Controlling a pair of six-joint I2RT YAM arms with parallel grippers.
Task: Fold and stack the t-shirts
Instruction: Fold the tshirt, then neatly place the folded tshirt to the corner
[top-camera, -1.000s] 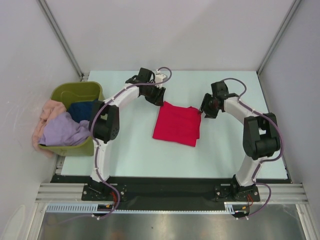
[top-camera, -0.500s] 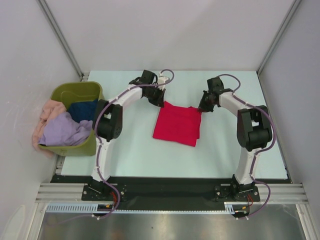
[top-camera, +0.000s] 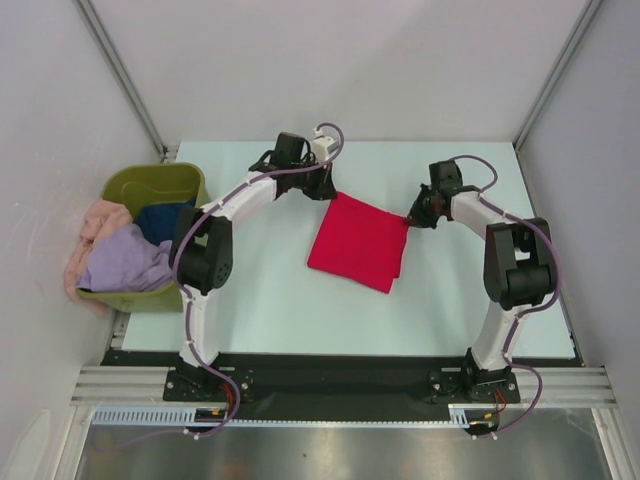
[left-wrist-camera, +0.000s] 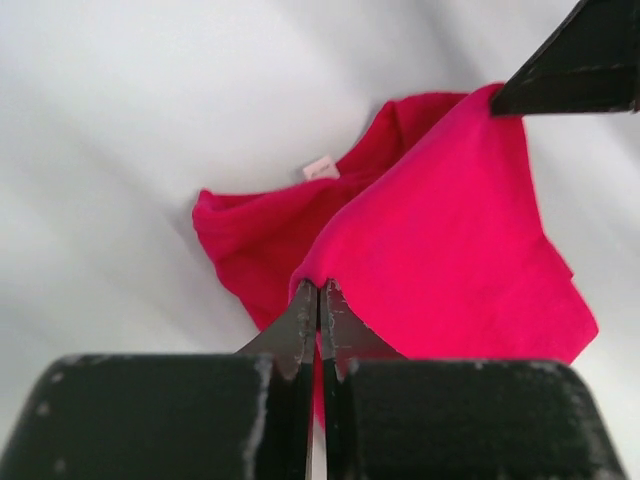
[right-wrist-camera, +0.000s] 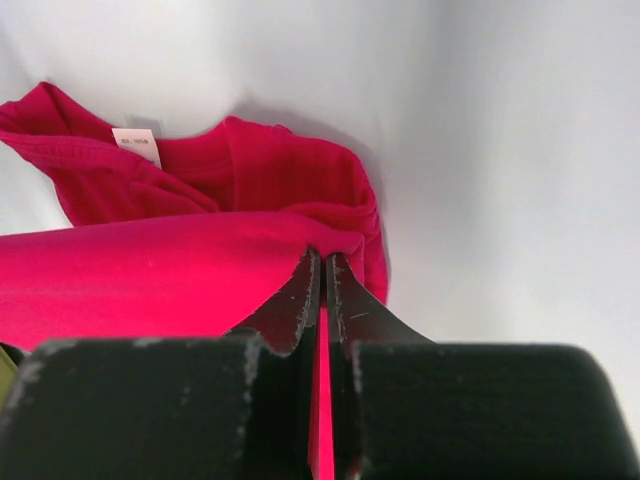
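The bright red cloth t-shirt (top-camera: 358, 243) lies folded, its top layer taut over a rumpled layer bearing a small white label (left-wrist-camera: 321, 168). The left gripper (left-wrist-camera: 318, 292) and the right gripper (right-wrist-camera: 322, 262) each pinch a far corner.

The right gripper (right-wrist-camera: 322, 268) pinches a raised edge of the red t-shirt (right-wrist-camera: 150, 275); a white label (right-wrist-camera: 136, 146) shows behind, pale table (right-wrist-camera: 500, 150) beyond.

The tee (top-camera: 358, 242) is plain red, its label (left-wrist-camera: 321, 168) white. The tub (top-camera: 150, 185) is olive, its tees (top-camera: 125, 262) lavender, peach and dark blue. The table (top-camera: 270, 290) is pale mint.
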